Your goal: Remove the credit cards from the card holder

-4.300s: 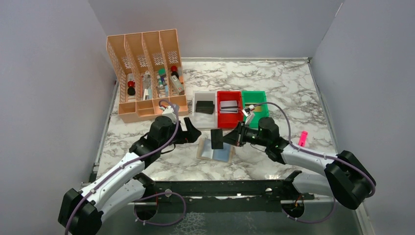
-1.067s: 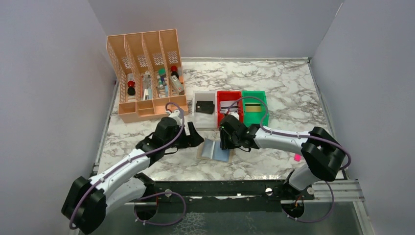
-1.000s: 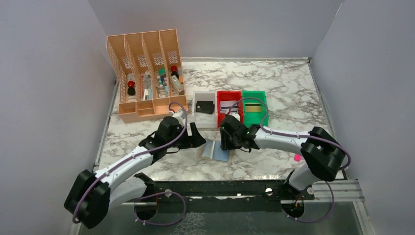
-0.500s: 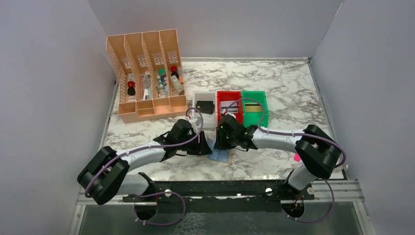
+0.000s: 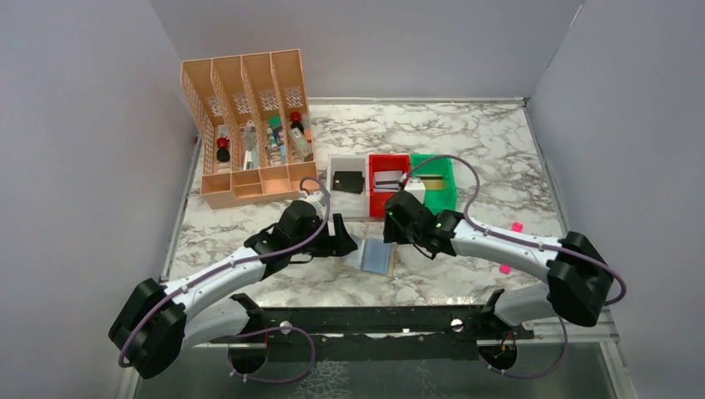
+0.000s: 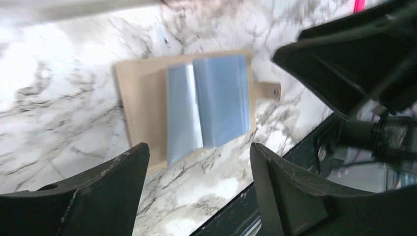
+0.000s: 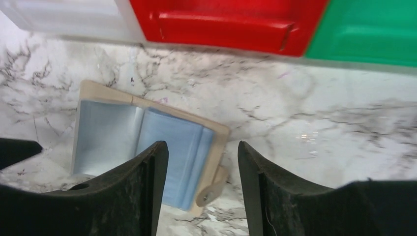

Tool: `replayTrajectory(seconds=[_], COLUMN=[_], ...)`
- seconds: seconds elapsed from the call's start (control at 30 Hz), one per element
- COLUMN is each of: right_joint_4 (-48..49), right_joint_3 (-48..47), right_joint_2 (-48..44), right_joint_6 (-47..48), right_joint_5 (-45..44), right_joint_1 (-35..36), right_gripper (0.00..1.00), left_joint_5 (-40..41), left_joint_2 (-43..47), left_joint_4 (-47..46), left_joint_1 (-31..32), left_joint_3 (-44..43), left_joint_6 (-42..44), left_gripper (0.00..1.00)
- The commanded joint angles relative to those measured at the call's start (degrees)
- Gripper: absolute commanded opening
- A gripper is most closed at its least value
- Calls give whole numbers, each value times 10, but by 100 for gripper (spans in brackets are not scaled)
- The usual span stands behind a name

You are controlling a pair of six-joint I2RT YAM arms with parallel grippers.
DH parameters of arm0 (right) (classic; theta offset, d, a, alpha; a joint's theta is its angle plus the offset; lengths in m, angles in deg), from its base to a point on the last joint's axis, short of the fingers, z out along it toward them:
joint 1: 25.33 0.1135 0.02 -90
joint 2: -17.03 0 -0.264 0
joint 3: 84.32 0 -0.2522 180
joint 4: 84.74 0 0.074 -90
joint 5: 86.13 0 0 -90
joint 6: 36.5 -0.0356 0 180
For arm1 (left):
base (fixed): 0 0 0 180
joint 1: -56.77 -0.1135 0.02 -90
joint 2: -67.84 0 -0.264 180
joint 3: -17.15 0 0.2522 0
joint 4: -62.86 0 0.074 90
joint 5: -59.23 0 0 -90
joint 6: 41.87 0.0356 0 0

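Note:
The card holder (image 5: 374,256) lies open on the marble, with two blue-grey panels and a tan border (image 6: 137,108); no card shows in its pockets (image 7: 167,142). My left gripper (image 5: 345,244) hovers at its left edge, open and holding nothing (image 6: 196,191). Just above its right side my right gripper (image 5: 391,229) is open and holding nothing (image 7: 201,191). A black credit card (image 5: 347,181) lies in the white bin, a silver-grey card (image 5: 388,178) in the red bin. A gold-striped card (image 5: 432,177) in the green bin is partly hidden by my right wrist.
White bin (image 5: 337,205), red bin (image 5: 376,162) and green bin (image 5: 447,195) stand in a row behind the holder. An orange slotted organizer (image 5: 249,116) fills the back left. A pink marker (image 5: 515,226) lies to the right, by my right forearm.
My right gripper's jaws have widened. My right arm has drawn back to the right and my left gripper has eased off the holder, which now lies uncovered.

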Motion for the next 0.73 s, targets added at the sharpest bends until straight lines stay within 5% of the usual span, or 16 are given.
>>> replayTrajectory(seconds=[0.0,0.07,0.2,0.37,0.47,0.7], right_joint_4=[-48,-46,-19,59,58,82], right_joint_3=[-7,5,39,66,60,71], right_joint_2=[-93,-134,-206,-277,-291,-295], right_joint_6=[10,21,61,180,195,225], right_joint_5=[-152,-200,-283,-199,-132,-63], right_joint_1=[5,5,-1,-86,-153,-162], right_gripper=[62,70,85,86,87,87], left_joint_5=[160,258,426,543,575,594], left_joint_2=[70,99,143,178,194,221], left_joint_4=[121,173,241,278,290,291], left_joint_1=[1,1,1,1,1,1], left_joint_3=[-60,-85,-125,-162,-171,-162], left_joint_6=[27,30,27,63,81,117], left_gripper=[89,98,99,99,99,99])
